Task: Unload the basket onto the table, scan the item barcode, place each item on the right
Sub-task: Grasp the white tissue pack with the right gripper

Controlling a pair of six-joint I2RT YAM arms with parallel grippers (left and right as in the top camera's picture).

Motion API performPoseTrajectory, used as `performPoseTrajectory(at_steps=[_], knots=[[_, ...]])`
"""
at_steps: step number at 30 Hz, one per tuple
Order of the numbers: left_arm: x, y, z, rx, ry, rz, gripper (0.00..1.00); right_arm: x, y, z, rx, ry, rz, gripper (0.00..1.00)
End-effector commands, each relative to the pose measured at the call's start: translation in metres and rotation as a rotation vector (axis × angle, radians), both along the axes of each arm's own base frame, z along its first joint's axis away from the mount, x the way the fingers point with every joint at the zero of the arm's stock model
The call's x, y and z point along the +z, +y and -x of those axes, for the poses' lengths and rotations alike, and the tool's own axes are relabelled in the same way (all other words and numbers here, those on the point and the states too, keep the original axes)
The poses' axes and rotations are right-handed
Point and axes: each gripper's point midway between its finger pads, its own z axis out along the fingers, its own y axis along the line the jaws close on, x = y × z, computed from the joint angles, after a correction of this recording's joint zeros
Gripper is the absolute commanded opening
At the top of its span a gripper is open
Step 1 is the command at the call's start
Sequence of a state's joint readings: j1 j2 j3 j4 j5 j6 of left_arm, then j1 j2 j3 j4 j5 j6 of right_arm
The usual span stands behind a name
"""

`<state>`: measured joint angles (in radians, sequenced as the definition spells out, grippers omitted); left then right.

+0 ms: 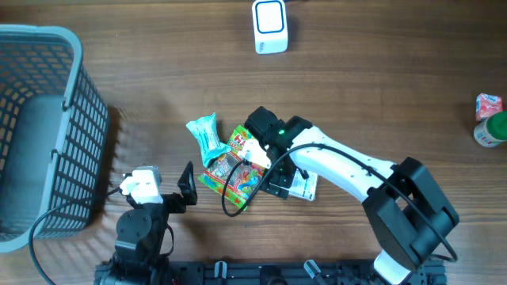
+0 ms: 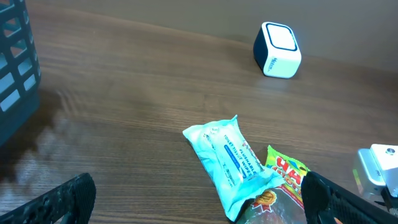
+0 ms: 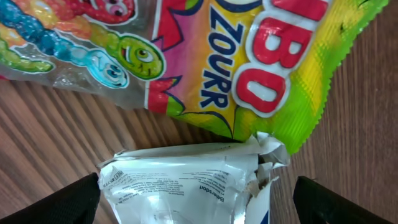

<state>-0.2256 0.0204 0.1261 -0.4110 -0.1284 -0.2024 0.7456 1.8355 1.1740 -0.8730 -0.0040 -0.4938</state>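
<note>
While the silver-white packet (image 3: 186,180) lies flat on the wooden table (image 1: 380,79) near the middle, its crumpled top edge touches the green corner of a candy bag (image 3: 249,56). The right gripper (image 3: 199,199) hangs directly over the packet with its jaws spread wide. One finger stands off each side of the packet, and it has hold of nothing. A pale blue wipes pack (image 2: 227,158) lies just beside the candy bag on its far left. The white scanner (image 1: 270,26) stands well apart at the table's far edge. The left gripper (image 2: 196,202) sits at the near edge, jaws fully spread and empty. A grey basket (image 1: 83,127) stands at the left, and a green-capped bottle (image 1: 493,129) and a small red packet (image 1: 489,104) are at the right edge.
</note>
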Motion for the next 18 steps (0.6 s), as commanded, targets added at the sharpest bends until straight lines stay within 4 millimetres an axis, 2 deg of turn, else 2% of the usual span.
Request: performPoseTrajectory(at_steps=[1,4,7,9,12,14,16,17,18], knots=[[0.000,0.000,0.000,-0.005,-0.004,-0.012,1.00,-0.004,-0.005,0.001,-0.017,-0.009,0.030,1.00],[0.000,0.000,0.000,-0.005,-0.005,-0.012,1.00,-0.004,-0.002,0.001,-0.017,-0.006,0.019,1.00],[0.000,0.000,0.000,-0.005,-0.005,-0.012,1.00,-0.004,-0.002,-0.016,-0.044,-0.056,-0.003,0.99],[0.000,0.000,0.000,-0.005,-0.005,-0.012,1.00,-0.002,-0.015,-0.040,-0.134,-0.136,0.020,1.00],[0.000,0.000,0.000,-0.005,-0.004,-0.012,1.00,0.005,-0.047,-0.083,-0.248,-0.265,0.063,1.00],[0.000,0.000,0.000,-0.005,-0.004,-0.012,1.00,0.011,-0.049,-0.093,-0.324,-0.255,0.015,1.00],[0.000,0.000,0.000,-0.005,-0.005,-0.012,1.00,0.028,-0.038,-0.095,-0.381,-0.224,-0.063,1.00],[0.000,0.000,0.000,-0.005,-0.004,-0.012,1.00,0.046,-0.031,-0.098,-0.457,-0.224,-0.106,1.00],[0.000,0.000,0.000,-0.005,-0.005,-0.012,1.00,0.075,-0.028,-0.099,-0.627,-0.220,-0.149,1.00]])
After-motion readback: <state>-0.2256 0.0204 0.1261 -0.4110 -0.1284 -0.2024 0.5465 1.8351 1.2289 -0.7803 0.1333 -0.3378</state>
